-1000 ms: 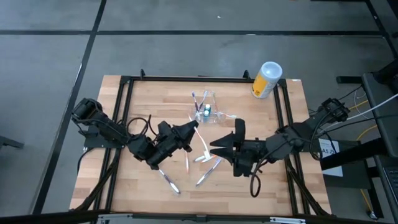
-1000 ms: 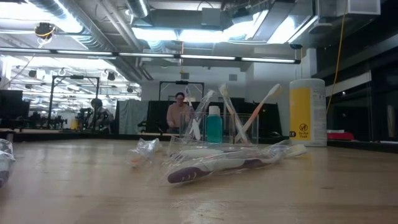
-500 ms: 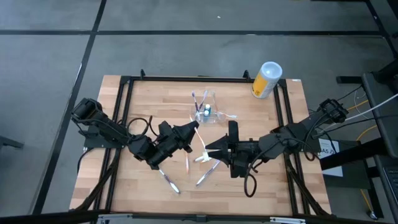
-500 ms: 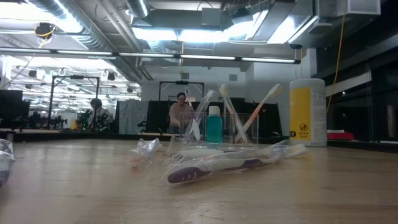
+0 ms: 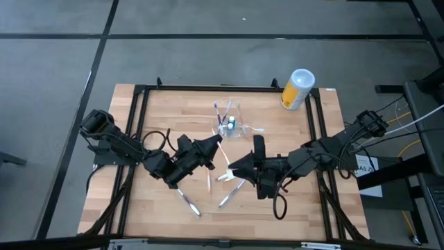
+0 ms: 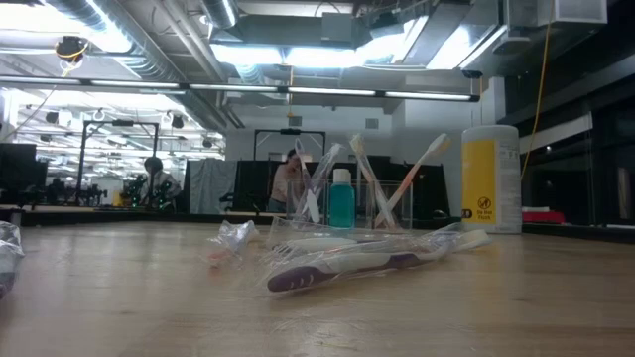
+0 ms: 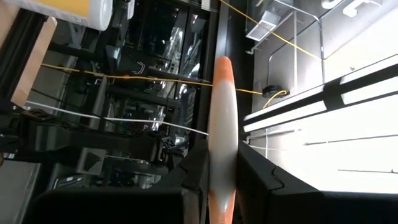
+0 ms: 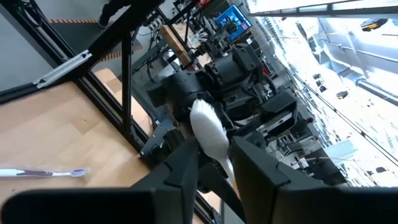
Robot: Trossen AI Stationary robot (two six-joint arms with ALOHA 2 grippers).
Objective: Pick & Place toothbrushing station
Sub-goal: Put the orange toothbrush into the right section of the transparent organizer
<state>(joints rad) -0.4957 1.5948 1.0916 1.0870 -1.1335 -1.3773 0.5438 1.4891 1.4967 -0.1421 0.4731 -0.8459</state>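
The clear toothbrushing station stands on the table's far middle with a few brushes and a teal bottle in it; it also shows in the low view. My left gripper is just short of it on the near left, shut on a white and orange toothbrush. My right gripper faces it from the right, part open and closing on the head of the same toothbrush. Both grippers are out of the low view. My left gripper pinches the white and orange toothbrush handle between its two fingers. The handle runs along the fingers and sticks out past them, slanting up, clear of the table. My right gripper has the white head of the same toothbrush between its two fingers, not yet pinched. The rounded white end sticks out past the fingertips toward my left arm.
Several loose toothbrushes lie on the table near both grippers; a wrapped one lies close in the low view. A yellow canister with a white lid stands at the far right corner. A black frame borders the table.
My right gripper has gone a little toward the table's left, closer to my left gripper. The station and the loose brushes have stayed where they were.
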